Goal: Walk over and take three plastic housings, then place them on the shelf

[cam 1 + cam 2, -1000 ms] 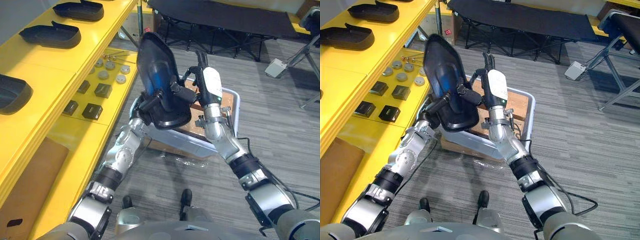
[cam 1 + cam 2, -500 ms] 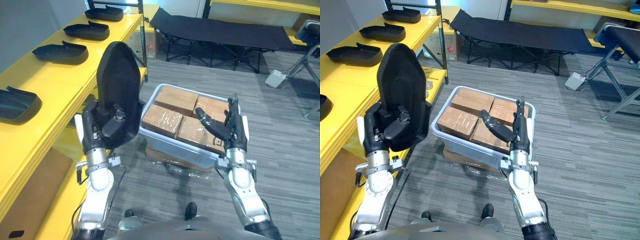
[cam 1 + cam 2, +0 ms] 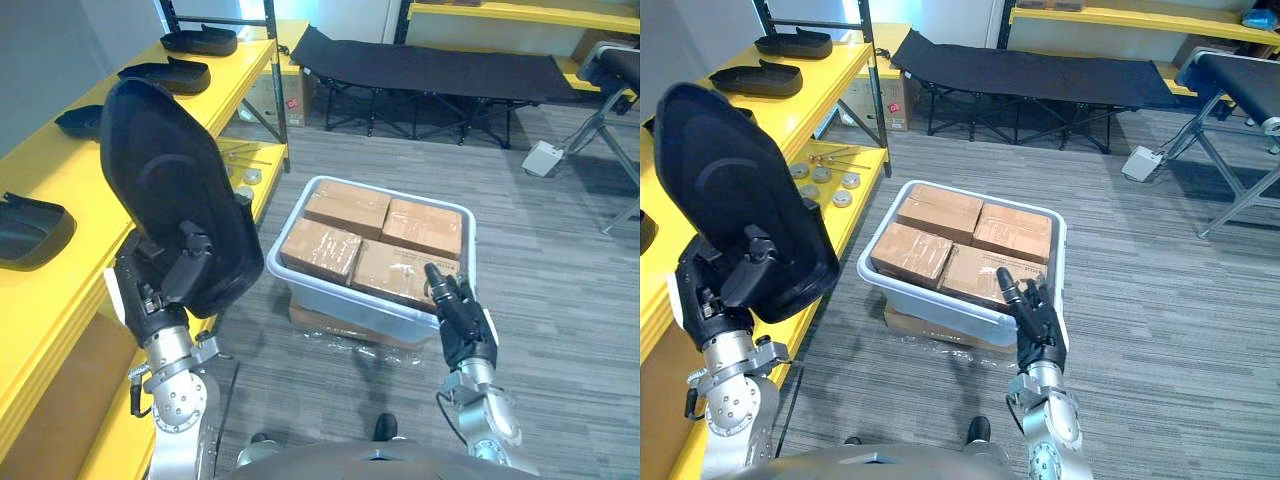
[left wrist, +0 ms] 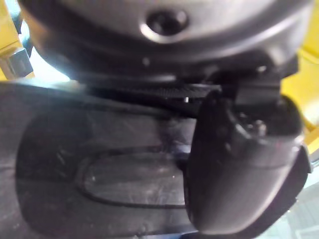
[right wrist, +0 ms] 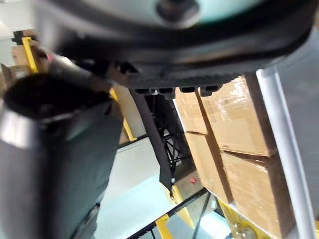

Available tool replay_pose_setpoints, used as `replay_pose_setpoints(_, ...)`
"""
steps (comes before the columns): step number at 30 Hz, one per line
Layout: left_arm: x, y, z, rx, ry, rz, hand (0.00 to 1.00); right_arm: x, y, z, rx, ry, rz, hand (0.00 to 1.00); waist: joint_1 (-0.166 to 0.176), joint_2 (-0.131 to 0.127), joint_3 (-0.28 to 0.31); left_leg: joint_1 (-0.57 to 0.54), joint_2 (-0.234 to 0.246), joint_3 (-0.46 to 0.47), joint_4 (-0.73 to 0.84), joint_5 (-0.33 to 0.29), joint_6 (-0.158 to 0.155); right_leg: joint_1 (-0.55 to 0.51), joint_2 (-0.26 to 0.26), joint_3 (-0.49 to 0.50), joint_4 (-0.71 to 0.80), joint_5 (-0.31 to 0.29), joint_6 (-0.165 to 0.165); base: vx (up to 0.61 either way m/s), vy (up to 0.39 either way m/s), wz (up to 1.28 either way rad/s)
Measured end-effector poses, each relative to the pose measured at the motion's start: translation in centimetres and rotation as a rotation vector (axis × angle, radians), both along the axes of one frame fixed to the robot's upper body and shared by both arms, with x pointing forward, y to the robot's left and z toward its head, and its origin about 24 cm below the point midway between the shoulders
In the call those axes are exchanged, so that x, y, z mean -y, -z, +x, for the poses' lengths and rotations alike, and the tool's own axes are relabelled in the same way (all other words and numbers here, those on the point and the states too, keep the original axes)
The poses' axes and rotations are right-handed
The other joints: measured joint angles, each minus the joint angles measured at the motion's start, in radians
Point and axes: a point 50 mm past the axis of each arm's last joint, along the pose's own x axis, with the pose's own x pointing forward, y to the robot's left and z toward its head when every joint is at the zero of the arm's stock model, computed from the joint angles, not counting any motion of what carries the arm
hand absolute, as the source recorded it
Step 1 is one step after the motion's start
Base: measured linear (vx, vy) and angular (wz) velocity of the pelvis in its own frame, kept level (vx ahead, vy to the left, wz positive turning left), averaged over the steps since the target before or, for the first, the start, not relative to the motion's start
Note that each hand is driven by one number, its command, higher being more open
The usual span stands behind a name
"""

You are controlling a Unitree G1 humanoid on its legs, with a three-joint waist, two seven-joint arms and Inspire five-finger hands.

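My left hand (image 3: 158,292) is shut on a large black plastic housing (image 3: 168,200) and holds it upright beside the yellow shelf (image 3: 60,290). The thumb (image 4: 239,164) presses on the housing's dark face (image 4: 99,169) in the left wrist view. Several more black housings lie along the shelf top, such as one near me (image 3: 35,228) and one farther back (image 3: 165,72). My right hand (image 3: 460,318) is low, in front of the bin, open with straight fingers and nothing in it.
A grey bin (image 3: 462,214) packed with taped cardboard boxes (image 3: 350,250) stands on the carpet ahead. Small metal parts (image 3: 825,175) lie on the lower shelf level. A black folding cot (image 3: 430,65) and a white box (image 3: 545,158) are farther back.
My left hand has carried the housing further left and up, beside the shelf. My right hand has dropped lower and closer to me. The whole view has shifted too.
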Motion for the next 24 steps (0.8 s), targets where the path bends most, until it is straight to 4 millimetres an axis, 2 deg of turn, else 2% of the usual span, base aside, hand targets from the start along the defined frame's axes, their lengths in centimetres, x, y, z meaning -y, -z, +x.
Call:
replay_pose_setpoints(4, -0.9, -0.1, -0.3, 0.004, -0.069, 0.001, 0.0, -1.7, -0.6, 1.3, 0.029, -0.133, -0.084, 1.0, 0.011, 0.0, 0.0, -0.015, -0.001, -0.037, 0.006, 0.0, 0.001, 0.018, -0.003, -0.04, 0.0, -0.001, 0.0, 0.03, 0.012, 0.25)
replay_pose_setpoints(8, -2.2, -1.0, -1.4, 0.042, -0.172, 0.002, 0.0, -2.8, -1.6, 2.9, 0.09, -0.208, -0.111, 1.0, 0.069, -0.001, -0.001, -0.053, -0.003, -0.133, 0.028, 0.0, 0.004, 0.058, -0.008, -0.155, 0.006, -0.003, 0.002, 0.02, 0.0, 0.66)
replay_pose_setpoints(10, -3.7, -2.0, -2.9, 0.076, -0.277, 0.028, 0.0, -3.4, -1.9, 3.9, 0.114, -0.246, -0.147, 1.0, 0.112, -0.004, -0.002, -0.078, -0.018, -0.21, 0.035, 0.006, 0.01, 0.091, -0.016, -0.231, 0.006, -0.011, 0.012, 0.0, 0.015, 0.98)
replay_pose_setpoints(11, -4.1, -2.2, -3.3, 0.081, -0.303, 0.038, 0.0, -3.5, -2.0, 4.3, 0.117, -0.259, -0.156, 1.0, 0.121, -0.005, -0.003, -0.085, -0.024, -0.23, 0.035, 0.009, 0.013, 0.1, -0.021, -0.248, 0.006, -0.016, 0.017, 0.0, 0.026, 0.97)
replay_pose_setpoints(13, -5.6, -2.6, -4.8, 0.096, -0.393, 0.081, 0.0, -4.2, -1.9, 5.5, 0.123, -0.322, -0.244, 1.0, 0.17, -0.01, -0.006, -0.097, -0.046, -0.296, 0.029, 0.017, 0.022, 0.131, -0.033, -0.309, 0.006, -0.028, 0.027, -0.02, 0.023, 0.88)
replay_pose_setpoints(16, -6.6, -3.0, -6.5, 0.119, -0.469, 0.087, 0.0, -5.5, -2.4, 6.6, 0.149, -0.388, -0.27, 1.0, 0.217, -0.023, -0.015, -0.113, -0.062, -0.356, 0.014, 0.029, 0.016, 0.146, -0.038, -0.363, 0.006, -0.043, 0.035, -0.04, 0.001, 0.72)
replay_pose_setpoints(18, -7.1, -2.8, -7.6, 0.125, -0.507, 0.071, 0.0, -7.0, -3.4, 7.6, 0.2, -0.437, -0.3, 1.0, 0.254, -0.028, -0.016, -0.12, -0.074, -0.401, 0.01, 0.039, 0.015, 0.17, -0.039, -0.406, 0.006, -0.054, 0.041, -0.01, -0.013, 0.62)
replay_pose_setpoints(21, -7.3, -2.6, -8.3, 0.111, -0.497, 0.058, 0.0, -8.6, -4.7, 8.7, 0.261, -0.479, -0.3, 1.0, 0.282, -0.03, -0.017, -0.12, -0.077, -0.425, 0.006, 0.047, 0.011, 0.183, -0.037, -0.429, 0.006, -0.061, 0.042, -0.02, -0.001, 0.28)
replay_pose_setpoints(24, -7.2, -2.6, -8.5, 0.103, -0.465, 0.078, 0.0, -9.3, -5.0, 8.9, 0.273, -0.49, -0.286, 1.0, 0.277, -0.029, -0.016, -0.117, -0.077, -0.423, 0.003, 0.049, 0.014, 0.185, -0.037, -0.428, 0.006, -0.067, 0.033, -0.01, 0.001, 0.02)
